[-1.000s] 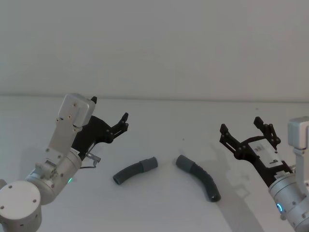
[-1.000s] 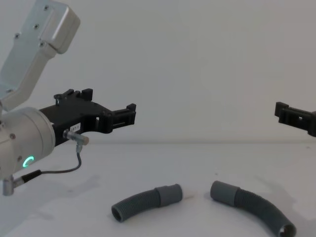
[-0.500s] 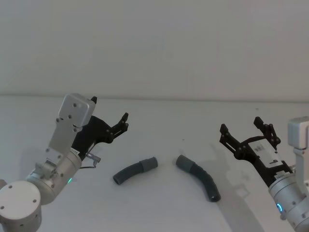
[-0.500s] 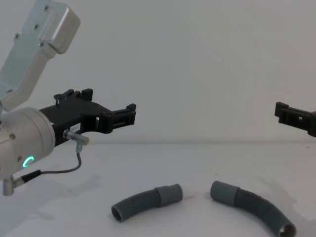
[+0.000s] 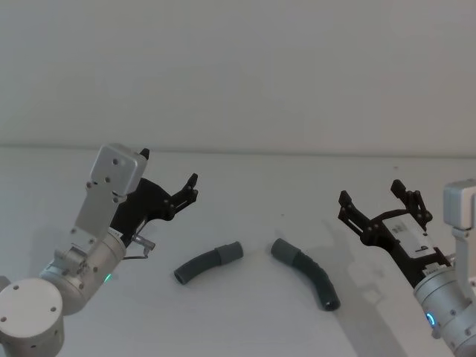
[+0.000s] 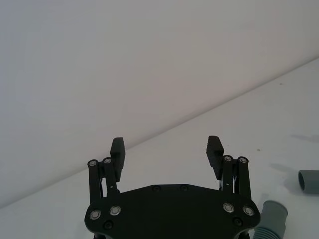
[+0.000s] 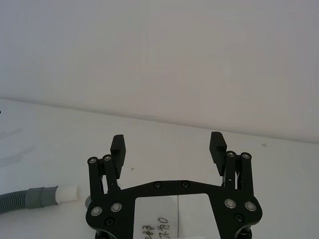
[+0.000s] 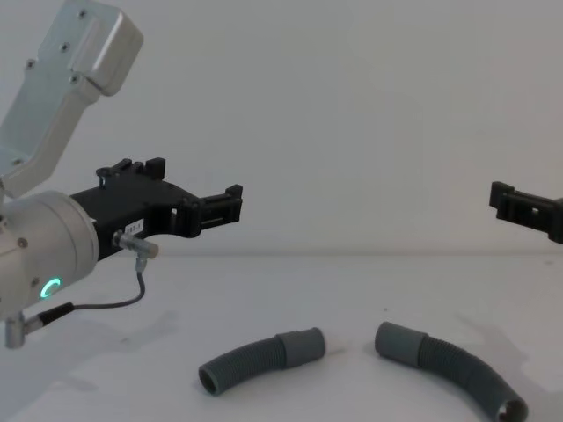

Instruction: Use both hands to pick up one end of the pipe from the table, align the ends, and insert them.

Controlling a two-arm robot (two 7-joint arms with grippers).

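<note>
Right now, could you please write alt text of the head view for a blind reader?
A left hose piece and a right hose piece, both short, curved and grey, lie apart, end to end, on a white table. The left pincer and right pincer hover open on either side.

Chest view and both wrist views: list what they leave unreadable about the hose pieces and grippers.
- Chest view: black right gripper, cut off by the right edge.
- Left wrist view: nearer dark-grey corrugated hose piece, mostly cut off by the bottom edge, beside the open black left gripper.
- Right wrist view: hose piece with whitish tip, cut by the picture's edge.
</note>
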